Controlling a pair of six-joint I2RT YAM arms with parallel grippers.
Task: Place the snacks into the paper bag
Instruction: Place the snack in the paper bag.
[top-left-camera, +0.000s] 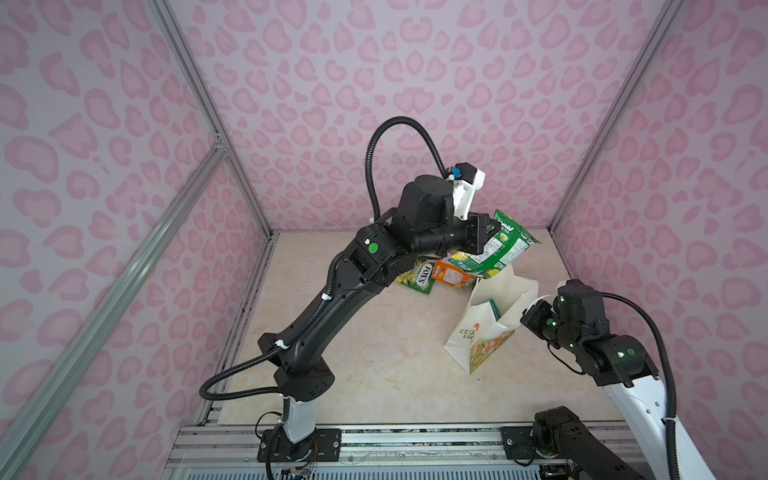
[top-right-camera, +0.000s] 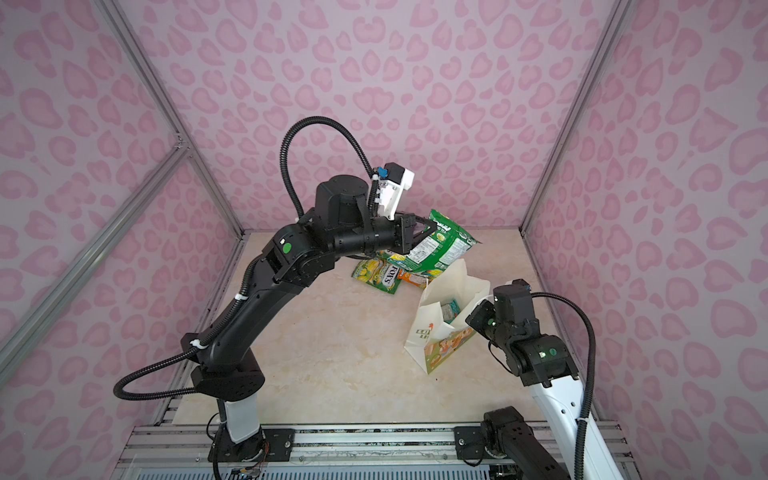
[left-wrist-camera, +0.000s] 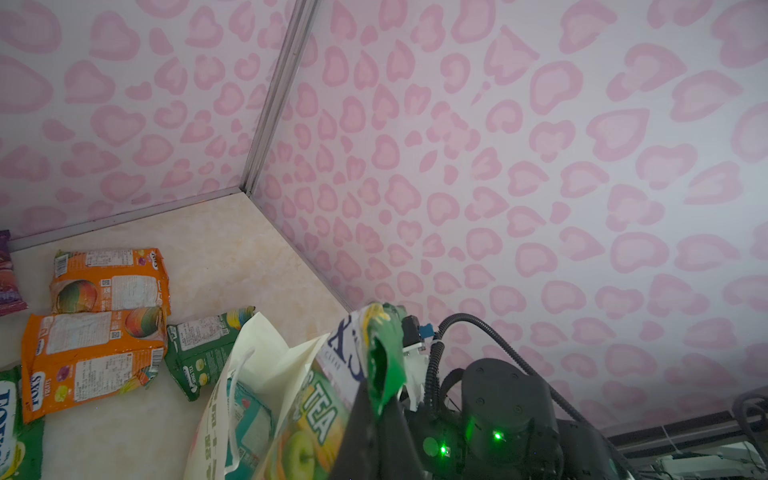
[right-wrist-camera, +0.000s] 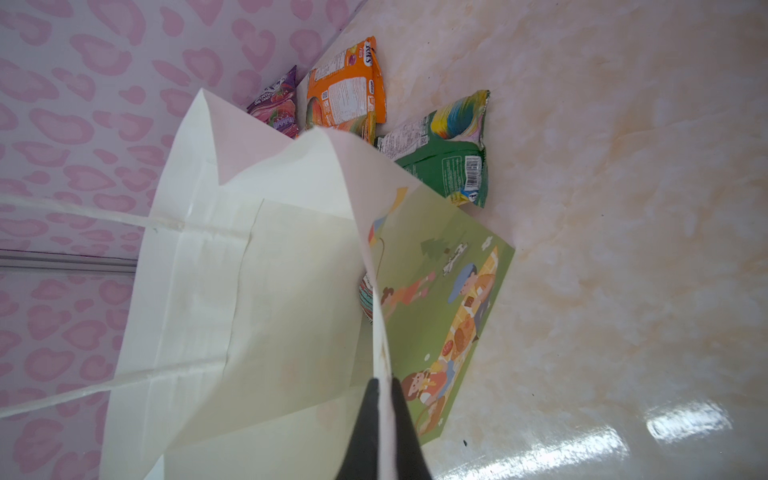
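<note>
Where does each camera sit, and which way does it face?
Top views: high behind the robot, looking down on both arms; left gripper holds a green FOX'S packet by the paper bag.
Left wrist: on the left arm, facing across packet and bag; own finger shows.
Right wrist: on the right arm, facing the bag's rim, right gripper clamped on it.
All share the bag.

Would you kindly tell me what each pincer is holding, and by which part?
Left pincer: green snack packet, gripped near one sealed end. Right pincer: paper bag, pinched at its top rim.
</note>
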